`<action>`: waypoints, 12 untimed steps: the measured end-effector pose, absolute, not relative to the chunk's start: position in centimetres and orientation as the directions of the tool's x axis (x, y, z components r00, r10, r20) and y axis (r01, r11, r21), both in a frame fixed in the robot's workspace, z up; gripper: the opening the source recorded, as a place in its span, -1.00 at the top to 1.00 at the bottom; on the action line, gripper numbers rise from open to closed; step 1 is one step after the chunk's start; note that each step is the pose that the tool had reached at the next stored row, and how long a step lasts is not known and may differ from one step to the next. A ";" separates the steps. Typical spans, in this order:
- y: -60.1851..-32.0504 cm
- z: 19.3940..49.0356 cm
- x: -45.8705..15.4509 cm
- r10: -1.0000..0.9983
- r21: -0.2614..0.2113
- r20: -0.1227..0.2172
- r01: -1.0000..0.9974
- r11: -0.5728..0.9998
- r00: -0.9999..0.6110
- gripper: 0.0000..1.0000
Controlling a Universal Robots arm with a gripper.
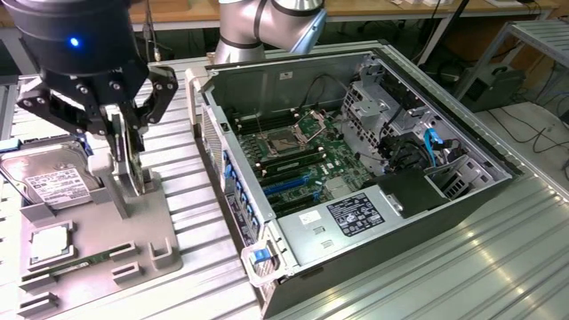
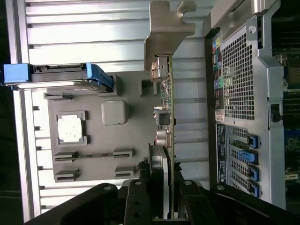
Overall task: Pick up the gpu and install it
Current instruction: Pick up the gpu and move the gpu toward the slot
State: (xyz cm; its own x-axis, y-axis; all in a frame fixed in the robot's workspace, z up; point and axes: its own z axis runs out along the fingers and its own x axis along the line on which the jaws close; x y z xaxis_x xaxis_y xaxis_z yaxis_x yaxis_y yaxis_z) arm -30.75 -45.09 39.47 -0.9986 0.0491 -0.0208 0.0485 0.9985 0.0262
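The gpu point(image 1: 130, 163) is a thin dark card seen edge-on, standing upright over the grey holder tray point(image 1: 146, 250) at the exterior view's left. My gripper point(image 1: 124, 130) is shut on its upper edge, with one black finger on each face. In the wrist view the gpu point(image 2: 167, 108) runs away from my gripper point(image 2: 164, 208), and its silver bracket point(image 2: 164, 33) is at the far end. The card's lower edge sits at the tray's upright slot. Whether it has come free of the slot I cannot tell.
The open computer case point(image 1: 418, 220) lies on its side at the exterior view's right, its motherboard with blue slots point(image 1: 289, 190) exposed. On the tray are a hard drive point(image 1: 53, 181), a silver chip point(image 1: 49, 243) and a green memory stick point(image 1: 76, 267). A ribbed metal table point(image 1: 213, 280) lies under everything.
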 end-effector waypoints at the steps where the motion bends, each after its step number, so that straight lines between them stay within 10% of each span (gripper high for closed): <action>1: -45.1 39.9 -30.7 0.049 0.026 -0.021 0.049 0.998 -0.999 0.44; 12: -44.7 45.2 -30.7 0.051 0.022 -0.021 0.051 0.998 -0.998 0.44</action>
State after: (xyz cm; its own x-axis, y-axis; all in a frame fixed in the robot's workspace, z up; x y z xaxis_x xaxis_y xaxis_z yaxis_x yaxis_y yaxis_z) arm -30.75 -44.67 45.15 -0.9985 0.0515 -0.0210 0.0510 0.9985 0.0220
